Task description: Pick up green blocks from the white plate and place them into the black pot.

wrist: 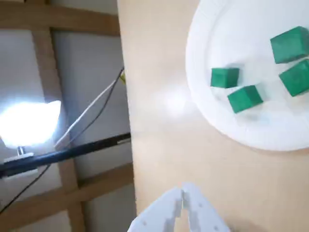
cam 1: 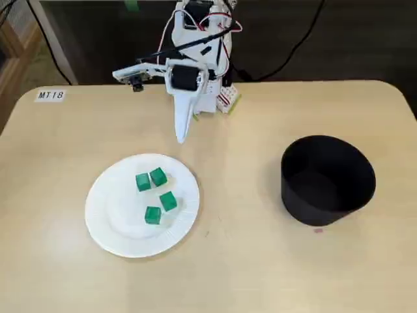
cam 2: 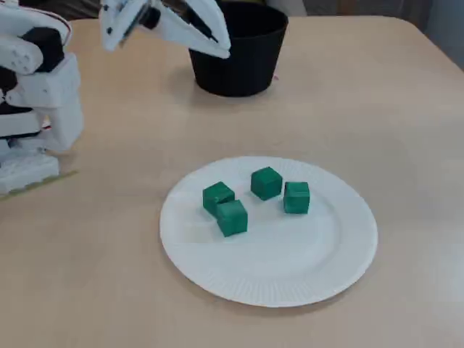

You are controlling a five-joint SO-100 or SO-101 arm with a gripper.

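Claw (cam 1: 182,135) hangs above bare worktop (cam 1: 247,267) just in front of the arm's base. Its two fingers are pressed together and hold nothing; in the wrist view the tips (wrist: 182,192) meet along a thin seam.

All four green blocks (cam 1: 158,177) lie on the white plate (cam 1: 111,222), bunched loosely near its middle, and none is in the black pot (cam 1: 328,179). The task looks not yet begun.

In this fixed view the plate sits below and a little left of the claw tip, so the blocks are ahead of the arm and slightly to one side. The pot stands well apart at the right, on the far side of the claw from the plate. The other fixed view shows the claw (cam 2: 223,51) raised clear of the worktop, up near the pot (cam 2: 239,54) in the picture, with the plate (cam 2: 290,272) lower down.

The blocks are cubes with no long axis, but each is turned at its own angle. Two of them (cam 2: 218,196) touch or nearly touch. The two at the right of that view (cam 2: 296,197) stand slightly freer, which probably makes them easier to take first.

The next move calls for spreading the fingers, then reaching forward and down towards the plate.
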